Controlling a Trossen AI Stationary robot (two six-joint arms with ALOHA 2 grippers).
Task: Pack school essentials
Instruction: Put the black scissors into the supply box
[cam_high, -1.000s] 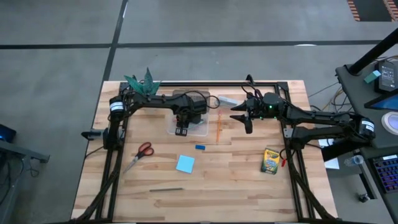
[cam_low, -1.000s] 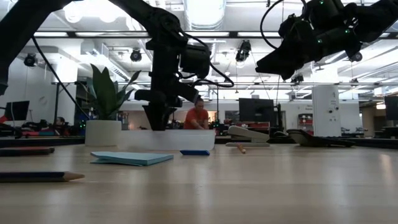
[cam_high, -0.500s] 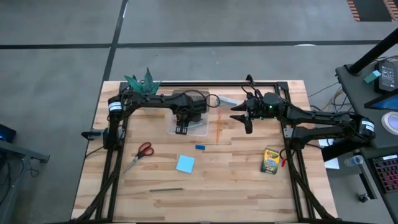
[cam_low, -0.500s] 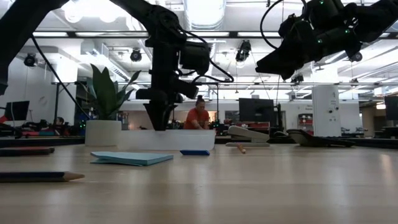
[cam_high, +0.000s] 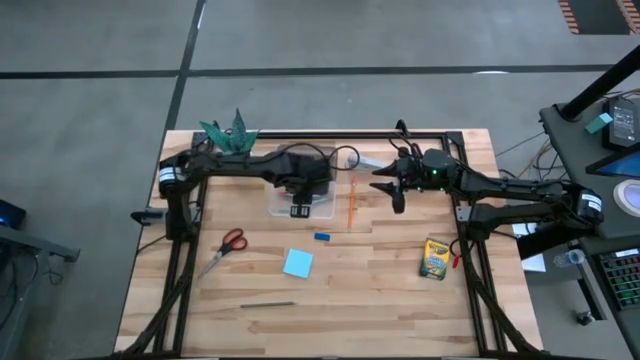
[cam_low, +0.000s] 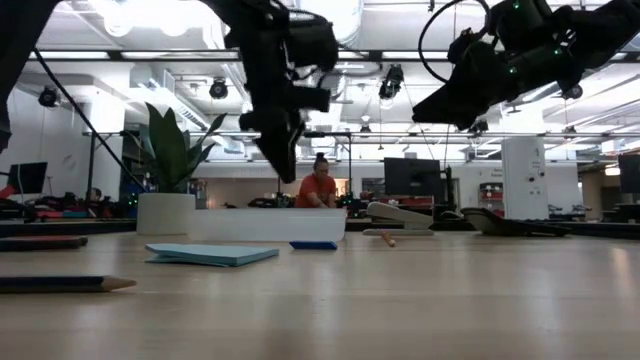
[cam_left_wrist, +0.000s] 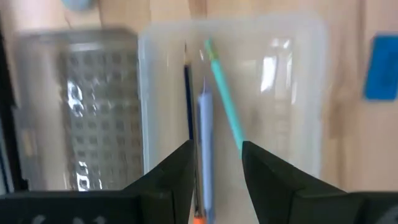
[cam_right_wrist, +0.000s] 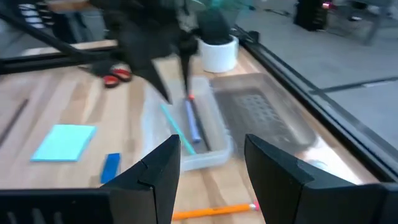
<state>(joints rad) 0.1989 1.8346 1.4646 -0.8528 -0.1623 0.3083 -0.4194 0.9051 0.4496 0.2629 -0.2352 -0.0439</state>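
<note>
Your left gripper (cam_high: 300, 210) hangs over the clear tray (cam_high: 324, 210) at the back middle of the table, its fingers (cam_left_wrist: 177, 171) parted with nothing between them. Inside that tray you can see three pens lying side by side along its length: a teal pen (cam_left_wrist: 225, 102) tilted slightly off the others, a blue pen (cam_left_wrist: 204, 149) and a thin dark pencil (cam_left_wrist: 187, 93). An orange pencil (cam_high: 352, 203) lies just beside the tray on the wood, its long axis running front to back. Nearer the front sit the tiny blue eraser (cam_high: 321, 237), the light-blue notepad (cam_high: 297, 263), the red-handled scissors (cam_high: 227, 246) with blades angled toward the front left, a grey pencil (cam_high: 266, 304) lying crosswise, and the crayon box (cam_high: 434, 258) upright in plan at the right. Your right gripper (cam_high: 385, 186) waits in the air just right of the orange pencil, fingers apart and empty. Compared with a second ago, your left gripper has lifted well clear of the tray and opened a little; the right arm and the loose items have not moved.
</note>
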